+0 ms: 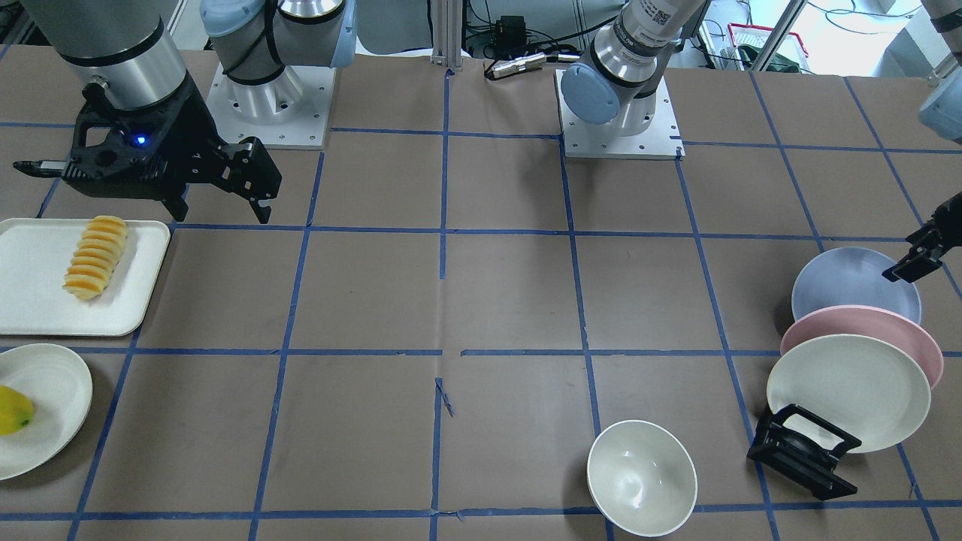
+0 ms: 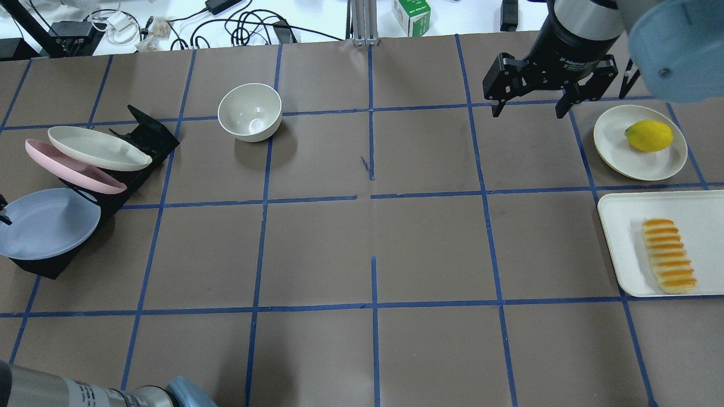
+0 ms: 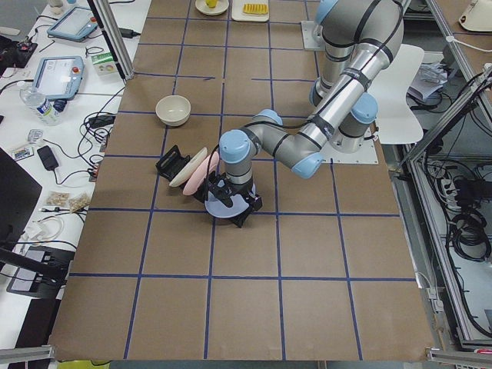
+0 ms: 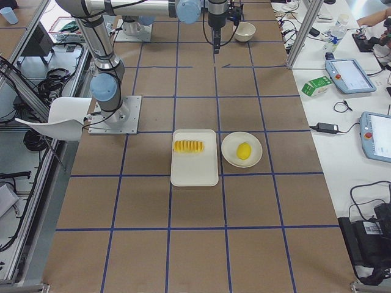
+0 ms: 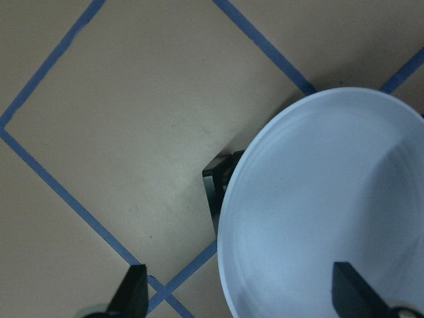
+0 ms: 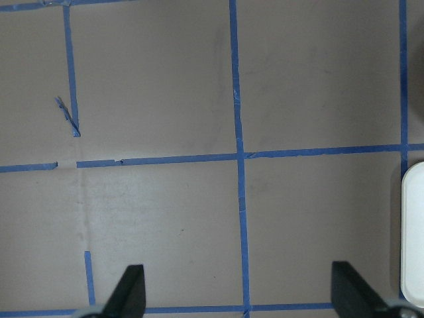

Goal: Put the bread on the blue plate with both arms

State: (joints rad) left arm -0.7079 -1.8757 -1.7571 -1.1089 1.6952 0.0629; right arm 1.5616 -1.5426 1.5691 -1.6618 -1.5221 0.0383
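Your left gripper (image 5: 244, 293), jaws wide, brackets the rim of the blue plate (image 5: 318, 199); a shallow pinch could let it slip off the rack (image 2: 144, 138). Your right gripper (image 2: 529, 107) hangs wide, empty.

Front cam: across the table (image 1: 496, 300), facing the robot bases (image 1: 267, 105), steep down; white tray (image 1: 143, 300) at its left edge. Overhead: opposite side, same tabletop, tray at right edge. Left-end cam: far from tray, looking along the table toward it. Right-end cam: tray near, mid-frame. Right wrist: straight down, tray edge at right. Left wrist: close over blue plate (image 5: 318, 212), at the end opposite the tray.
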